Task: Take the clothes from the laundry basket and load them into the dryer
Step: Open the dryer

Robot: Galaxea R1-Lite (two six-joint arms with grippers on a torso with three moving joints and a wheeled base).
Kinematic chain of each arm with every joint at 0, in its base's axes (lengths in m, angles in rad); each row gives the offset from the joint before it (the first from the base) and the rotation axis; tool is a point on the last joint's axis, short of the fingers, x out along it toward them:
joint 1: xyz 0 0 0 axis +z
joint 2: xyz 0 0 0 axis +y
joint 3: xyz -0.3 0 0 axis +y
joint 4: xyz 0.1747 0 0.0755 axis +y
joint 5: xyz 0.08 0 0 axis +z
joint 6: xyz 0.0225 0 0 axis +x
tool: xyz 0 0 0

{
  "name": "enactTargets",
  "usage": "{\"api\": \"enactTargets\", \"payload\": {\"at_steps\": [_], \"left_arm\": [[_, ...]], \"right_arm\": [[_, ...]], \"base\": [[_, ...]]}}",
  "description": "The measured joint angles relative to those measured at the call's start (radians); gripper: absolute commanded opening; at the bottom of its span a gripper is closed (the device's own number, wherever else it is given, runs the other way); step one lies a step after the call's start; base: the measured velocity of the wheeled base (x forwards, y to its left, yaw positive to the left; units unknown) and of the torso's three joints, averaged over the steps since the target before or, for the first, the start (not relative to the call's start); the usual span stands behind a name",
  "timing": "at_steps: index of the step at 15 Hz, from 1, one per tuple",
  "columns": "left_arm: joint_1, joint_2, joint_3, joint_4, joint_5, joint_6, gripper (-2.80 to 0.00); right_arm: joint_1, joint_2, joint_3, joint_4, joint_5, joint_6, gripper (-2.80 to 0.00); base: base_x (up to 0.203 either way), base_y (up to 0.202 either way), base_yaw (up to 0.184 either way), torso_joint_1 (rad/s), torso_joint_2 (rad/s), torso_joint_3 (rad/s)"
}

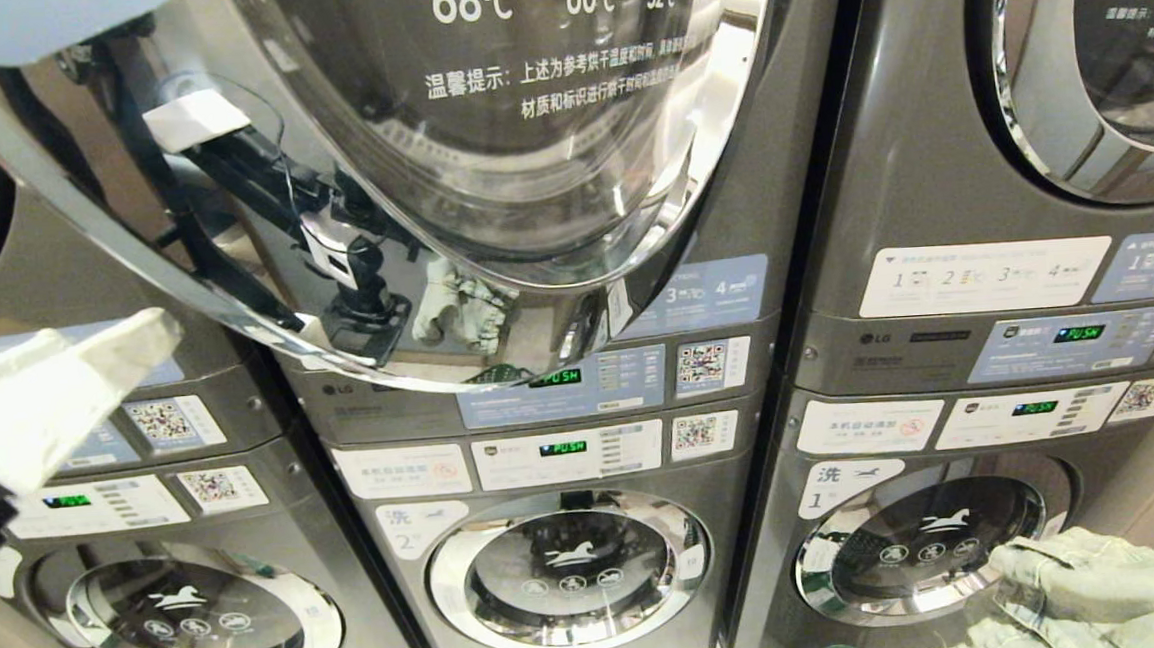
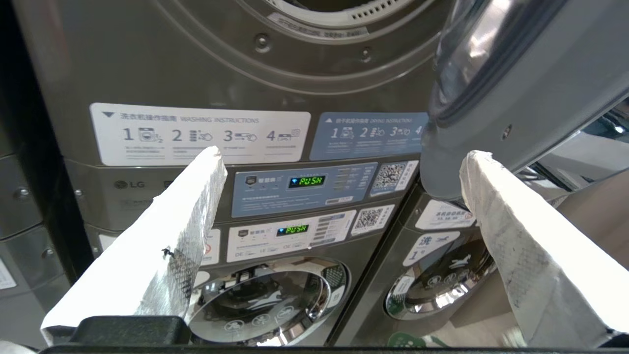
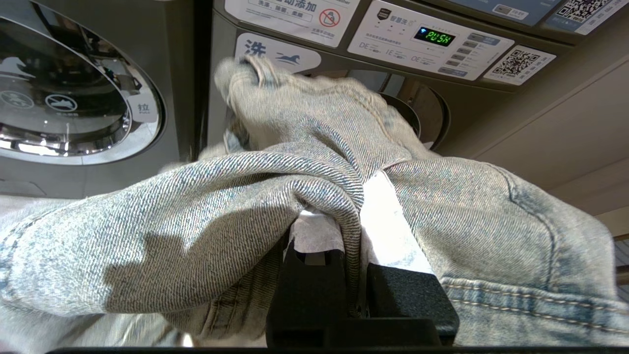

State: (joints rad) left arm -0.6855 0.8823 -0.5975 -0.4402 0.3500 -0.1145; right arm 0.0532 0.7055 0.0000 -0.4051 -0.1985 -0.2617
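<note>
Grey brushed-metal machines fill everything: three stacked columns, dryers up top, washers below, each with a round chrome-ringed porthole. The middle dryer door is swung open, a big glossy dome of glass with white temperature print, hanging across the upper centre of the head view and covering most of that column's upper front. Its mirrored rim reflects the robot's arm and a pale bundle of cloth.

Control panels sit between dryer and washer: blue and white stickers, QR codes, green "PUSH" displays.

Left claw is spread wide, nothing in it. Fingers are wrapped in white, slightly scuffed padding, tapered like wedges. Head view catches both padded fingers at the far left edge, level with the panels. The left wrist view shows what the head view can't: the dryer's round opening with its perforated drum lip, above the instruction stickers, and the grey back of the open door beside the other finger.

Right claw is clenched on the jeans: light-wash blue denim, coarse twill, heavy seams with stitching. Fabric folds over the white pads and drapes both sides, blocking most of the right wrist view; washer panel and porthole show behind. In the head view the jeans only show as a pale heap at the bottom right corner, low in front of the right-hand washer, well below the dryer opening
</note>
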Motion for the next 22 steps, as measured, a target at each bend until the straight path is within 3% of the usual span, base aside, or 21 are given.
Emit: {"api": "enactTargets", "payload": {"at_steps": [4, 6, 9, 11, 14, 18, 22], "left_arm": [[0.116, 0.07, -0.02, -0.06, -0.021, -0.003, 0.0], [0.169, 0.131, -0.049, -0.129, -0.074, 0.002, 0.0], [0.189, 0.211, -0.137, -0.146, -0.137, 0.003, 0.0], [0.162, 0.237, -0.182, -0.147, -0.221, 0.004, 0.0], [0.047, 0.223, -0.184, -0.138, -0.3, 0.024, 0.0], [-0.116, 0.158, -0.077, -0.134, -0.311, 0.139, 0.0], [-0.144, 0.122, -0.018, -0.135, -0.308, 0.154, 0.0]], "right_arm": [[0.0, 0.0, 0.0, 0.0, 0.0, 0.0, -2.8], [0.0, 0.0, 0.0, 0.0, -0.004, 0.001, -2.8], [0.0, 0.0, 0.0, 0.0, -0.018, 0.002, -2.8], [-0.001, 0.0, 0.0, 0.001, -0.022, 0.003, -2.8], [-0.002, 0.0, 0.0, 0.011, -0.033, 0.006, -2.8], [-0.005, 0.001, 0.0, 0.024, -0.031, 0.007, -2.8], [-0.007, 0.0, 0.0, 0.022, -0.032, 0.006, -2.8]], "base": [[0.0, 0.0, 0.0, 0.0, 0.0, 0.0], [0.0, 0.0, 0.0, 0.0, 0.0, 0.0], [0.0, 0.0, 0.0, 0.0, 0.0, 0.0], [0.0, 0.0, 0.0, 0.0, 0.0, 0.0], [0.0, 0.0, 0.0, 0.0, 0.0, 0.0], [0.0, 0.0, 0.0, 0.0, 0.0, 0.0], [0.0, 0.0, 0.0, 0.0, 0.0, 0.0]]}}
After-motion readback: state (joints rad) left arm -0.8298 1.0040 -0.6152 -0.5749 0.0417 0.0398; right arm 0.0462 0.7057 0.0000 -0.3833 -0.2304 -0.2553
